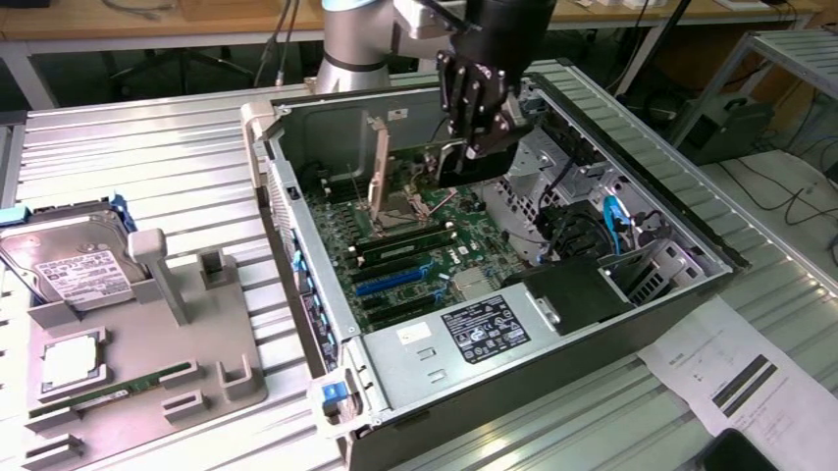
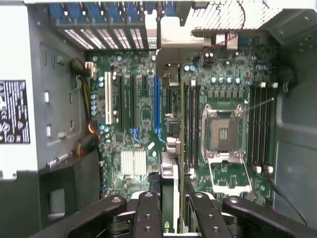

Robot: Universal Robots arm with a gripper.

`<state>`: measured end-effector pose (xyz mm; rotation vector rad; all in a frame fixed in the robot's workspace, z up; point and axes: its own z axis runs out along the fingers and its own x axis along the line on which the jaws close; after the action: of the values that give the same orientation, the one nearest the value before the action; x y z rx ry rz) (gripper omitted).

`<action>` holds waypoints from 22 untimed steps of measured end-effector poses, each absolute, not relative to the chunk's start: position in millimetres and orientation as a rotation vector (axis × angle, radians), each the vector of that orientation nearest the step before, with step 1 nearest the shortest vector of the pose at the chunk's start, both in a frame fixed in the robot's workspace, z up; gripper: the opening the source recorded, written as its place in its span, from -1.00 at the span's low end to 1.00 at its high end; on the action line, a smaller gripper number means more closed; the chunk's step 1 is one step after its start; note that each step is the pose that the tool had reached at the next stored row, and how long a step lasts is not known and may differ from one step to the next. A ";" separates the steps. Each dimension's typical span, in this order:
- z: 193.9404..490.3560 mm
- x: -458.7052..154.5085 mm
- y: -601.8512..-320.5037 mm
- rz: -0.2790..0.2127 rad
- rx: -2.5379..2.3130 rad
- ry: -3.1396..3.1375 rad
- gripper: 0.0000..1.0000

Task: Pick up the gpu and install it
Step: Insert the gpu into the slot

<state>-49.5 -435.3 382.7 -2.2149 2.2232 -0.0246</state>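
My gripper point(image 1: 474, 135) hangs over the open computer case point(image 1: 282, 186), shut on the gpu point(image 1: 461, 169), a thin black card held on edge above the motherboard point(image 1: 426, 250). In the wrist view the gpu point(image 2: 169, 191) runs edge-on between my two fingers point(image 2: 148, 213), and its silver bracket point(image 2: 171, 37) points toward the case's slot openings. It hovers over the board between the blue expansion slot point(image 2: 157, 106) and the CPU socket point(image 2: 223, 131), apart from both.
The power supply point(image 1: 478, 329) and a black shroud point(image 1: 576, 294) fill the case's near end. At the exterior view's left, a grey fixture point(image 1: 171, 324) holds a hard drive point(image 1: 66, 270), a CPU point(image 1: 69, 358) and a RAM stick point(image 1: 118, 388). A paper sheet point(image 1: 733, 378) lies at the right.
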 end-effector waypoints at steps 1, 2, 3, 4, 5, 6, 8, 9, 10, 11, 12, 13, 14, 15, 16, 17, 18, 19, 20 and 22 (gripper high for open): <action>381.5 -53.3 -435.3 -0.025 -2.215 2.223 -0.46; 380.0 -57.8 -435.3 -0.025 -2.215 2.223 -0.46; 378.8 -61.1 -435.3 -0.025 -2.215 2.223 -0.46; 377.7 -64.1 -435.3 -0.027 -2.214 2.222 -0.46; 377.4 -65.8 -435.3 -0.034 -2.211 2.219 -0.46; 377.1 -67.1 -435.3 -0.045 -2.206 2.214 -0.46; 376.4 -70.0 -435.3 -0.066 -2.196 2.203 -0.46; 375.8 -72.1 -435.3 -0.073 -2.192 2.200 -0.46; 374.5 -74.8 -435.2 -0.076 -2.191 2.198 -0.46; 372.9 -76.5 -435.3 -0.076 -2.191 2.199 -0.46; 371.1 -77.7 -435.4 -0.076 -2.191 2.199 -0.46; 369.6 -78.1 -436.9 -0.073 -2.190 2.197 -0.46; 369.3 -78.1 -438.6 -0.062 -2.185 2.193 -0.46; 369.1 -78.1 -440.1 -0.045 -2.177 2.186 -0.46; 368.8 -78.1 -442.0 -0.033 -2.171 2.181 -0.46; 367.7 -78.3 -442.9 -0.031 -2.170 2.180 -0.46; 366.0 -78.7 -443.0 -0.029 -2.170 2.181 -0.46; 364.7 -79.0 -443.1 -0.027 -2.172 2.182 -0.46; 363.6 -79.4 -443.2 -0.025 -2.173 2.183 -0.46; 361.4 -80.5 -443.4 -0.017 -2.177 2.187 -0.46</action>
<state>-80.5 -443.4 361.4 -2.1768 2.1874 -0.0170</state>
